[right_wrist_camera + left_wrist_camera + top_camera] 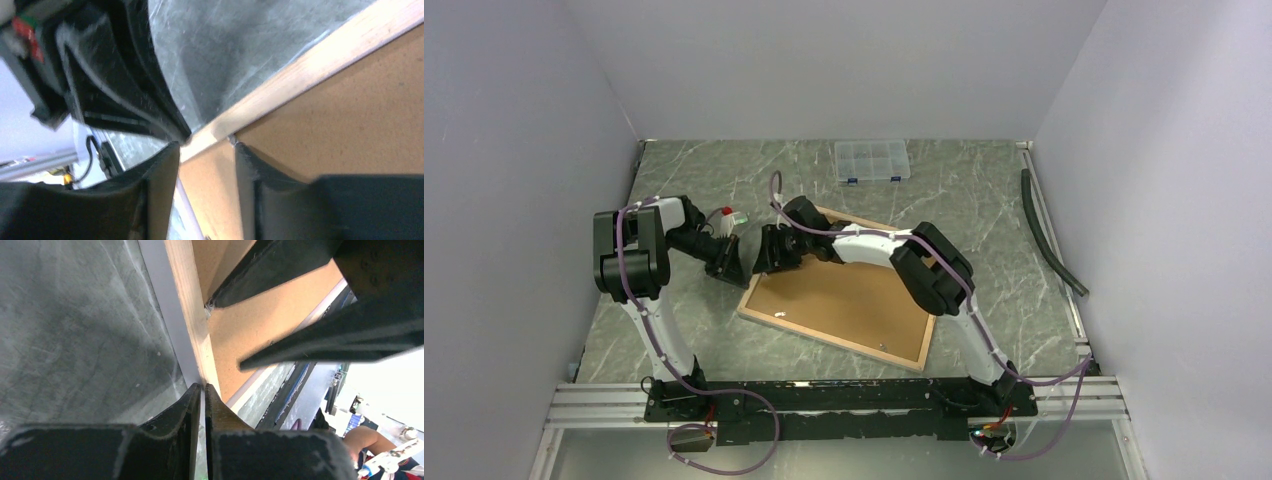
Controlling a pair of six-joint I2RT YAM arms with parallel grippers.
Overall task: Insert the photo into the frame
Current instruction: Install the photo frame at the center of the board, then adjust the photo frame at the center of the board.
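The frame (824, 341) lies back up on the table, its light wood border (192, 315) (310, 65) around a brown backing board (844, 295). The photo is hidden. Both grippers meet at the frame's near left corner. My left gripper (734, 265) (204, 386) is shut to a thin slit, and its tips touch the outside of that corner. My right gripper (766, 250) (205, 147) is open astride the border there. One of its fingers (250, 170) rests on the board at the inner corner, and the other is outside the edge.
A small clear compartment box (872, 160) sits at the back of the marbled table. A black hose (1049, 235) lies along the right wall. Grey walls close in the left, back and right sides. The arm bases stand on a rail (824, 395) at the near edge.
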